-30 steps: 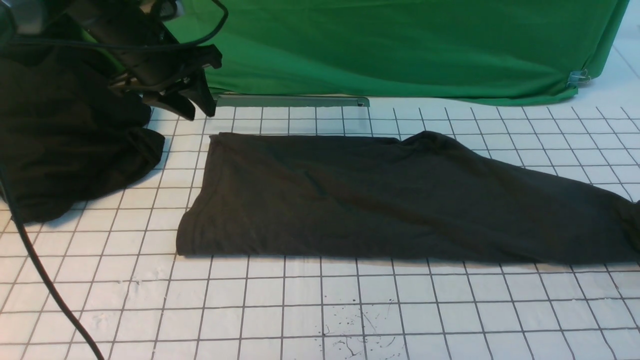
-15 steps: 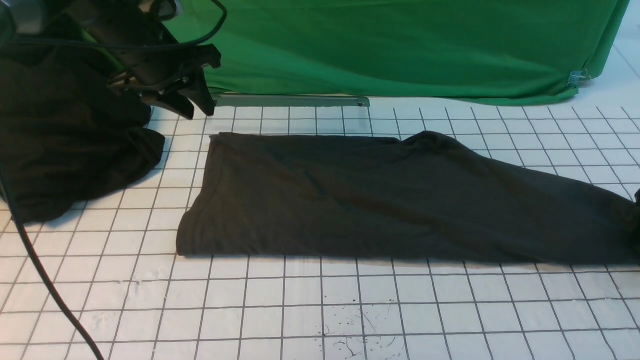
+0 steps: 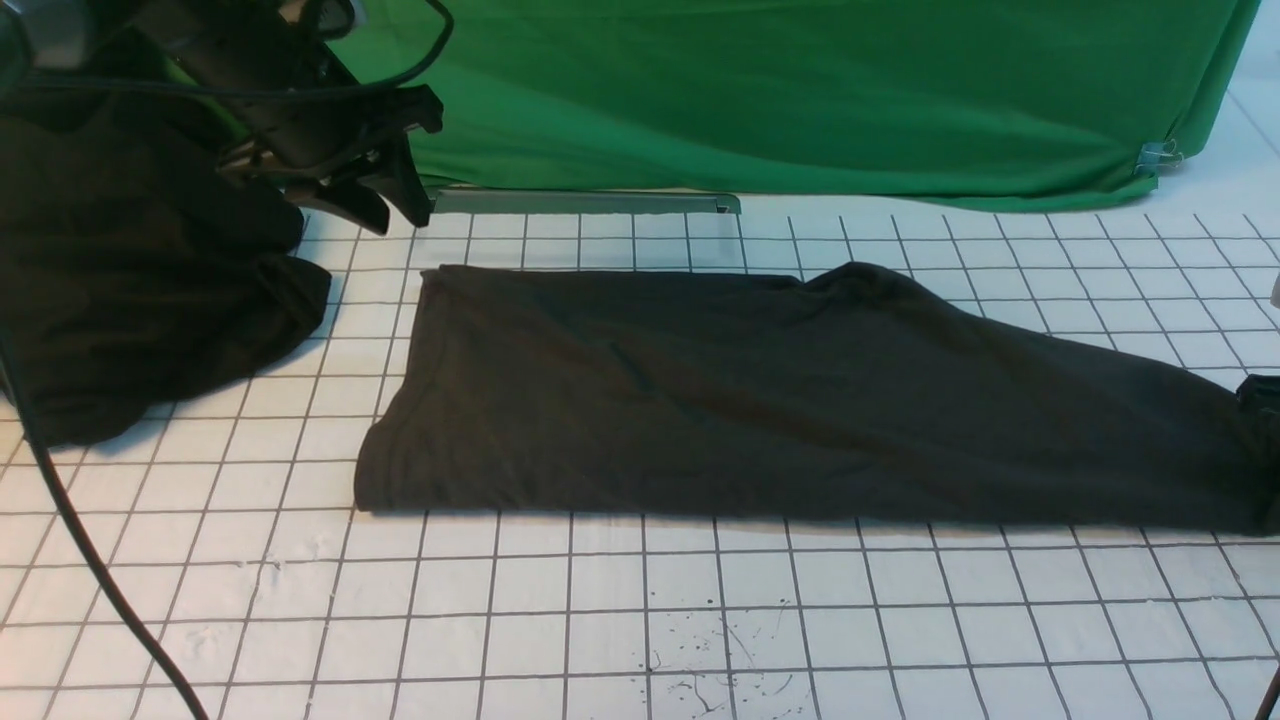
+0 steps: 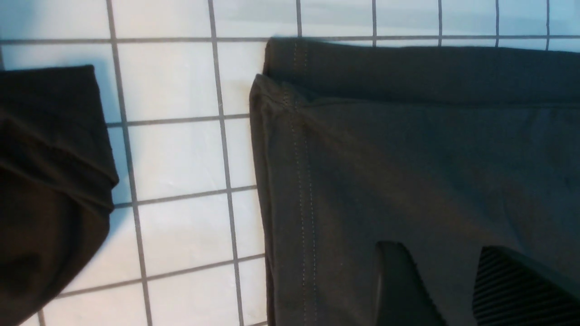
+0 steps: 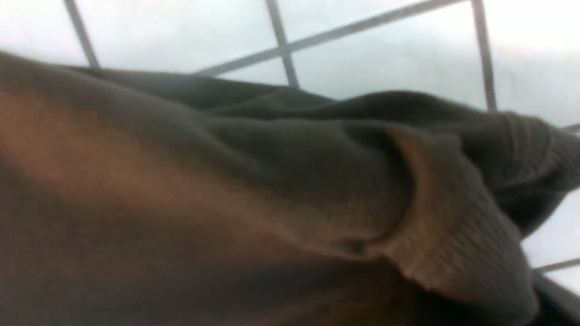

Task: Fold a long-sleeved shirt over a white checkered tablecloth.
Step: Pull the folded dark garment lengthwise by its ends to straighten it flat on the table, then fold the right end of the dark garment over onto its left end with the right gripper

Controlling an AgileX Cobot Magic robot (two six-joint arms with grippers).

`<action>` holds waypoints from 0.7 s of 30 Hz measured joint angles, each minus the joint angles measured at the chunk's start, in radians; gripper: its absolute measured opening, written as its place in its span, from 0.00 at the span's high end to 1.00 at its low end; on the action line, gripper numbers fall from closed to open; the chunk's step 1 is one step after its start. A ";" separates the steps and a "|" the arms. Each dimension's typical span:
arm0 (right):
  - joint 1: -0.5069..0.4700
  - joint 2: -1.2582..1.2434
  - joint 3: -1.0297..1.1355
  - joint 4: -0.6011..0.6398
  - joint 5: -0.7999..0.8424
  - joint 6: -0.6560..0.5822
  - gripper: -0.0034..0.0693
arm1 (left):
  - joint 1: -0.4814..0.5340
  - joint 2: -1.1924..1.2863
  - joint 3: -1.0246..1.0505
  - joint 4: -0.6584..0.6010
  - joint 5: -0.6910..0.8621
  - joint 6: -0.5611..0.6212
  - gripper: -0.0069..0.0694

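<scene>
Long charcoal knit shirt (image 3: 780, 400), double-stitched hem (image 4: 301, 181), white gridded tablecloth (image 3: 600, 620)

Left pincer (image 3: 392, 216) is held raised at far left, pointed downward, fingers (image 4: 398, 290) parted; right pincer (image 3: 1262, 392) is glimpsed only as a dark shape at the front view's right edge, jaw state not discernible.

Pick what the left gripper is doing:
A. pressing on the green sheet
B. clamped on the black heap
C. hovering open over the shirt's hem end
C: the wrist view shows the left gripper with its two fingers apart and nothing between them, above the shirt near its stitched hem. In the front view it touches neither the heap nor the green sheet.
</scene>
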 joint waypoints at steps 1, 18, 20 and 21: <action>0.000 0.000 -0.001 -0.003 0.000 -0.001 0.89 | 0.000 0.000 0.000 0.001 0.007 0.000 0.59; -0.154 -0.244 -0.068 -0.144 0.097 0.026 0.90 | -0.005 -0.059 0.001 -0.232 0.019 0.096 0.91; -0.137 -0.281 -0.126 -0.107 0.157 0.026 0.90 | -0.005 -0.057 0.001 -0.230 0.018 0.102 0.91; -0.116 -0.306 -0.171 -0.087 0.205 0.026 0.91 | -0.002 -0.057 0.001 -0.229 0.018 0.103 0.91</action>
